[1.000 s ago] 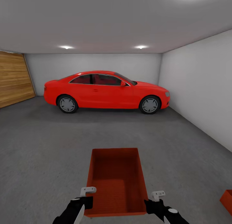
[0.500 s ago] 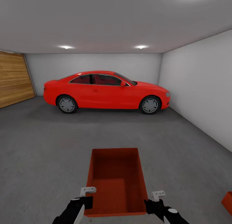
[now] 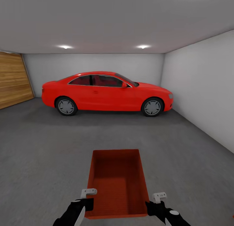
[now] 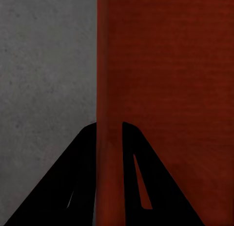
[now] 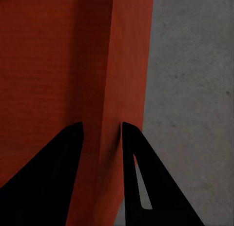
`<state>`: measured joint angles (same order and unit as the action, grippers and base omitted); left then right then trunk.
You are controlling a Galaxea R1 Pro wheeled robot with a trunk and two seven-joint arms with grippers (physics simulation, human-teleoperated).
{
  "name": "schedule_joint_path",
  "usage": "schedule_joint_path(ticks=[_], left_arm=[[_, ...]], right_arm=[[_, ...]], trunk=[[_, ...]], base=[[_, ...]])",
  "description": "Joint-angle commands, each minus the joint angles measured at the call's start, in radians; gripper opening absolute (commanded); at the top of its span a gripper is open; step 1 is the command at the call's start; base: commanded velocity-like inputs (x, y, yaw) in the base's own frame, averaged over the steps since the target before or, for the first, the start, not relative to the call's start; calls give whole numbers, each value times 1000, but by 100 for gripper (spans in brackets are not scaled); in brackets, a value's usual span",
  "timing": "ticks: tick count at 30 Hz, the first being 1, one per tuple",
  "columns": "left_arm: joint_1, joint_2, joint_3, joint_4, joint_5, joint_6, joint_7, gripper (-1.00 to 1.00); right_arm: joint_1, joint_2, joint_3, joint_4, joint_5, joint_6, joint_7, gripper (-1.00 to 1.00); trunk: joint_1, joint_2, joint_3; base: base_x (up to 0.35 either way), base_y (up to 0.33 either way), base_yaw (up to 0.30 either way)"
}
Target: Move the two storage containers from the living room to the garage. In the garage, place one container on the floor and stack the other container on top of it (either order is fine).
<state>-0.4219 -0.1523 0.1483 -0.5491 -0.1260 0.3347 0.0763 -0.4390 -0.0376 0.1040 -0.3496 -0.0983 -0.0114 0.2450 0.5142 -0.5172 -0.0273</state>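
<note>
Head view first: an orange-red storage container [image 3: 117, 182] is held out in front of the trunk, lidless, its hollow turned up, its long axis running away toward the car. It is carried above the dark grey concrete floor [image 3: 42, 154] of the garage. The left gripper [image 3: 86, 200] is clamped on the container's near left corner, the right gripper [image 3: 155, 201] on the near right corner, each black wrist coming up from the lower edge of the frame.

Over to the left wrist view: the thin left wall of the container [image 4: 109, 89] is seen edge-on, pinched between the two black fingers [image 4: 80, 172], one finger outside over the speckled concrete [image 4: 44, 80], one inside over the box bottom. The jaws are closed right down onto that wall.

Right wrist view now: the same picture is given in mirror. The right wall [image 5: 124, 65] is nipped between the dark fingers [image 5: 141, 172], closed tight against it, with orange interior to one side and grey floor [image 5: 195, 89] to the other.

Further off, a red coupe [image 3: 107, 92] is parked side-on against the pale back wall [image 3: 97, 61], its nose toward the right wall. A wood-panelled door [image 3: 13, 78] is seen at far left. Two ceiling lights [image 3: 65, 46] are lit above the car.
</note>
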Motion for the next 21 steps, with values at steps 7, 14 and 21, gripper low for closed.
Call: schedule_joint_path(ticks=[7, 14, 21], left_arm=[[-1, -1, 16, -5, 8, -26, 2, -100], [-1, -1, 16, -5, 8, -26, 2, -100], [-1, -1, 16, -5, 8, -26, 2, -100]], right_arm=[[0, 12, 17, 2, -2, -2, 4, -100], [0, 12, 17, 1, -1, -2, 10, -100], [0, 12, 17, 1, -1, -2, 11, -100]], trunk=[[1, -2, -2], [1, -2, 1], [1, -2, 7]], base=[[227, 0, 0], [24, 0, -95], [1, 0, -256]])
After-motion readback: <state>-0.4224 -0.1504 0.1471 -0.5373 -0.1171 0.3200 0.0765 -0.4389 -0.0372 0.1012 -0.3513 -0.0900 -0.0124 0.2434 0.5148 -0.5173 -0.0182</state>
